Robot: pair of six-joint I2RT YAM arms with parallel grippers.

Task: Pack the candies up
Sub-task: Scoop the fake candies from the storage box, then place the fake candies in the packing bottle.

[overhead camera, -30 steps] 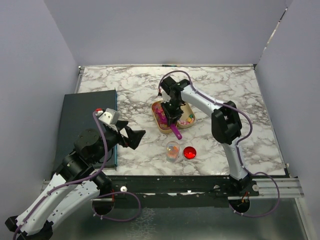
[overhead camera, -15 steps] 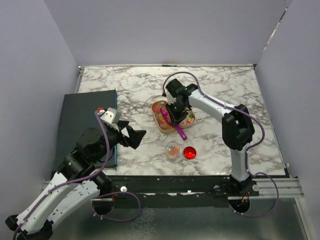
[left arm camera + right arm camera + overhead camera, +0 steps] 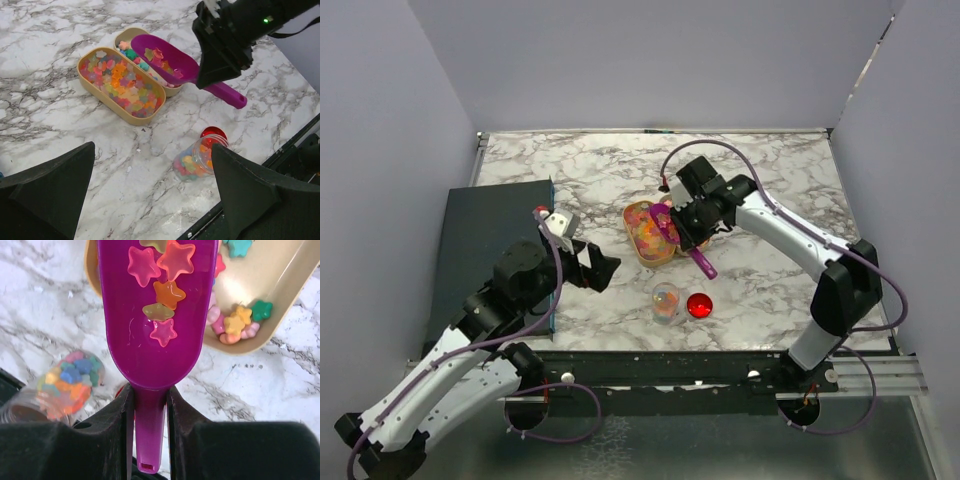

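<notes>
Star-shaped pastel candies (image 3: 120, 82) fill one of two tan oval trays (image 3: 642, 252); the other tray (image 3: 280, 300) holds a few. My right gripper (image 3: 692, 222) (image 3: 150, 395) is shut on the handle of the purple scoop (image 3: 150, 315), which is held above the trays with several candies (image 3: 162, 292) in its bowl. A clear jar (image 3: 665, 300) partly filled with candies stands in front of the trays; it also shows in the left wrist view (image 3: 197, 160). My left gripper (image 3: 605, 270) (image 3: 155, 200) is open and empty, left of the jar.
A shiny red round lid (image 3: 699, 305) lies on the marble table just right of the jar. A dark mat (image 3: 485, 240) covers the table's left side. Grey walls enclose the table; the metal rail (image 3: 720, 365) runs along its near edge.
My right gripper has lifted the scoop out of the tray with candies in it and swung right. My left gripper has barely moved.
</notes>
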